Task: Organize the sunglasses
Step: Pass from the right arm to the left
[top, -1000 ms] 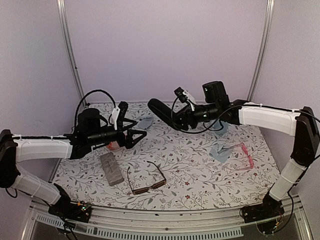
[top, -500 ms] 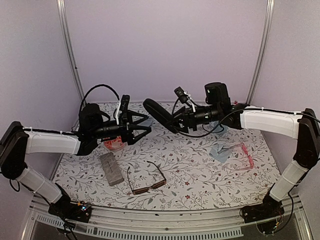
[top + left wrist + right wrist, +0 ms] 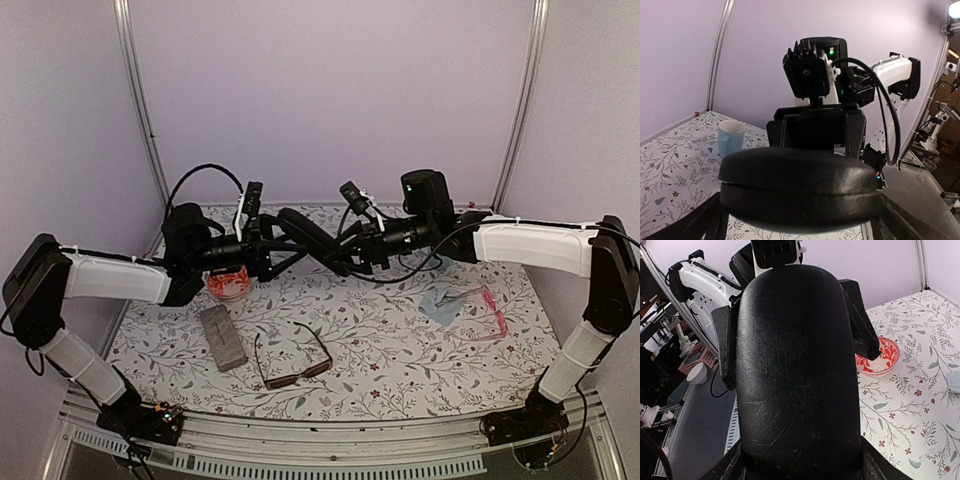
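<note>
Scene: L and R arms meet in mid-air over floral-print table (image 3: pixel 400 340), black oval case (image 3: pixel 797 375) between them.
R gripper (image 3: pixel 350 252): clenched on one end of black oval case. Case is tilted, L end higher, long axis running wrist to wrist.
L gripper (image 3: pixel 280 243): jaws spread wide, straddling case's other end; contact can't be told.
Brown sunglasses (image 3: pixel 292 362): on table, centre, near front edge. Unfolded, front toward arm bases, temples pointing to back wall; long axis L–R, slightly slanted.
Pink sunglasses (image 3: pixel 484 310): on table, R side, well apart from brown pair. Temples reach L onto grey-blue cloth (image 3: pixel 438 306).
Around: grey rect. case (image 3: pixel 222 338) just L of brown pair; red-patterned bowl (image 3: pixel 230 285) below L wrist; blue cup (image 3: pixel 731 138) on table, seen in L wrist view.
In the way: black oval case fills most of R wrist view and the lower L wrist view, hiding table beneath.
</note>
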{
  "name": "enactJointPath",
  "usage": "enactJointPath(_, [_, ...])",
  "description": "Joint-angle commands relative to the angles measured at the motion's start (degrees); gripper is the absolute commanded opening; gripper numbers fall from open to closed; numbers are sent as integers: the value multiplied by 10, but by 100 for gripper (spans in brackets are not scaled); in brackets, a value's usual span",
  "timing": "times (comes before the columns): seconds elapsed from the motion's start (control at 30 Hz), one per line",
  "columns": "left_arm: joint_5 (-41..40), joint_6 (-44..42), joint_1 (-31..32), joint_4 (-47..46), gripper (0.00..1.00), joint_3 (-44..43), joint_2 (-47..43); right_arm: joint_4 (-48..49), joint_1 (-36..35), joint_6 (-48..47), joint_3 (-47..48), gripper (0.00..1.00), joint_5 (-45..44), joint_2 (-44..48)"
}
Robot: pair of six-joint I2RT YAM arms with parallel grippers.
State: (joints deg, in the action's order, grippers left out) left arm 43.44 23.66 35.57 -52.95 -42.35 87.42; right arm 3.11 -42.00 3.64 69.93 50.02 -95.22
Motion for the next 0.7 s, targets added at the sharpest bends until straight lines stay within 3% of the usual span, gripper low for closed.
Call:
enactJointPath(0.0, [23,14,1,-28,98,-20,13,23,-5,-3,-2,40,16,-10])
enactJointPath(0.43, [40,23,2,-45,65,-23,25,26,-5,1,-2,40,25,-17])
enactJointPath(0.6, [52,25,2,-49,42,-26,30,27,-6,6,-2,43,30,-22])
enactJointPath(0.67, [59,24,1,-49,28,-28,32,27,-5,9,-2,47,29,-23])
